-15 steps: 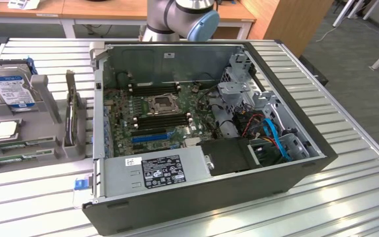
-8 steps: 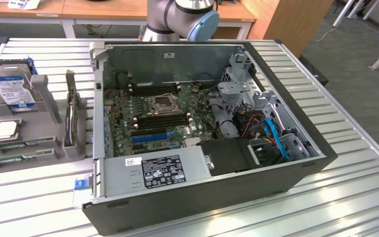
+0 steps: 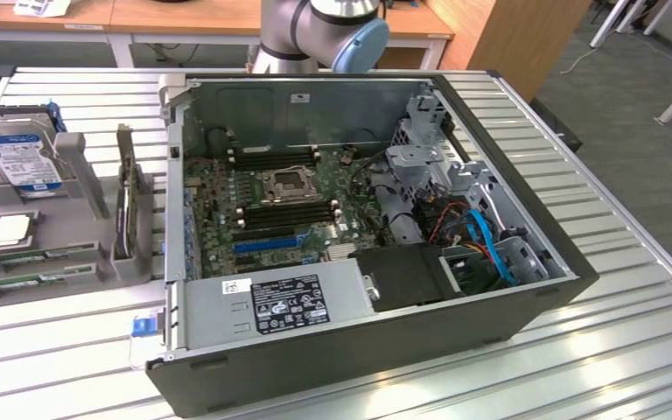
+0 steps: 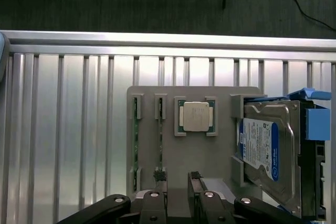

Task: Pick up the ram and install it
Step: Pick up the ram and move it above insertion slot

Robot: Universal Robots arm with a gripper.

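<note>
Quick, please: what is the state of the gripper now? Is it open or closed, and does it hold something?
Gripper: open, holding nothing; its fingers are near a ram.

My arm (image 3: 291, 26): silver-grey metal tube, big round joint w/ a light-blue cap (image 3: 360, 44). My gripper (image 4: 177, 176) is matte black. Angled link bars (image 4: 100, 211) fan out on both sides, w/ round silver pins (image 4: 154, 194) at the pivots. Two slim dark fingers (image 4: 160, 178), tips approx. square w/ rough-looking pads.
</note>
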